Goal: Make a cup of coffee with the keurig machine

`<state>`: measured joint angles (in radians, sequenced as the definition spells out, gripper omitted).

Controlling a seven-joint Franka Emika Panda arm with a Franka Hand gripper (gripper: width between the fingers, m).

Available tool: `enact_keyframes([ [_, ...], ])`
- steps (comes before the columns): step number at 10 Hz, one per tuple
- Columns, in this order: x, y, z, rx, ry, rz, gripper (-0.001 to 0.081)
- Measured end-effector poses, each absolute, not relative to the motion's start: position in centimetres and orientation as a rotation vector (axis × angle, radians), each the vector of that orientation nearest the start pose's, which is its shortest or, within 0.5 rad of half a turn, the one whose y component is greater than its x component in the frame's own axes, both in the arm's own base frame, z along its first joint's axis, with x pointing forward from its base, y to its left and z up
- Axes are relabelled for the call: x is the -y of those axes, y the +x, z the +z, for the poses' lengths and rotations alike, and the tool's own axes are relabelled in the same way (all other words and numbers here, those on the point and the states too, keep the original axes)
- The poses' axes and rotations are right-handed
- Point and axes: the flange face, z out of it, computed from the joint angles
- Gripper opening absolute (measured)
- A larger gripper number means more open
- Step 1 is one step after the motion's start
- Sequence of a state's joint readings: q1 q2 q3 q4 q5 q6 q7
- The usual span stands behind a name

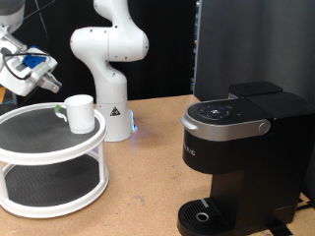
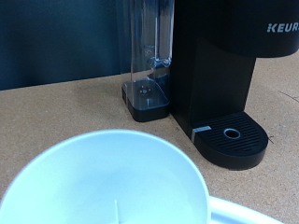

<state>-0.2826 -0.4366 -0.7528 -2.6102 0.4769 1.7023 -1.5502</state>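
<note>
The white cup (image 1: 79,111) stands upright on the top shelf of a white two-tier round stand (image 1: 39,147) at the exterior view's left. My gripper (image 1: 46,86) hangs just above and to the left of the cup, apart from it and holding nothing. In the wrist view the cup's open rim (image 2: 112,177) fills the foreground and the cup looks empty; my fingers do not show there. The black keurig machine (image 1: 241,157) stands at the exterior view's right with its silver-handled lid down. It also shows in the wrist view (image 2: 224,65), with its drip tray (image 2: 231,138) bare.
The robot's white base (image 1: 110,59) stands behind the stand. A clear water reservoir (image 2: 148,56) sits at the machine's side. A dark panel (image 1: 246,44) rises behind the machine. Brown tabletop (image 1: 148,187) lies between stand and machine.
</note>
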Motion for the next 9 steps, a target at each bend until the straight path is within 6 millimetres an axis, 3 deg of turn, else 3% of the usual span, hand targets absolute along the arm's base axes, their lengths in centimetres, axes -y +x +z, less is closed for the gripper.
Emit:
enact_keyframes([
  [2,26.3,22.4,34.5,0.464,-2.205,-0.672,0.0026],
  [3,26.3,22.4,34.3,0.438,-2.189,-0.711,0.0153],
  [4,26.4,22.2,34.1,0.417,-2.176,-0.743,0.0153],
  [5,26.6,22.0,34.0,0.407,-2.161,-0.772,0.0352],
  [6,26.8,21.6,33.8,0.403,-2.145,-0.797,0.0352],
  [7,27.0,21.4,33.5,0.401,-2.14,-0.808,0.0576],
  [8,27.0,21.3,33.1,0.4,-2.142,-0.807,0.0576],
  [9,26.9,21.2,32.6,0.396,-2.151,-0.803,0.0738],
])
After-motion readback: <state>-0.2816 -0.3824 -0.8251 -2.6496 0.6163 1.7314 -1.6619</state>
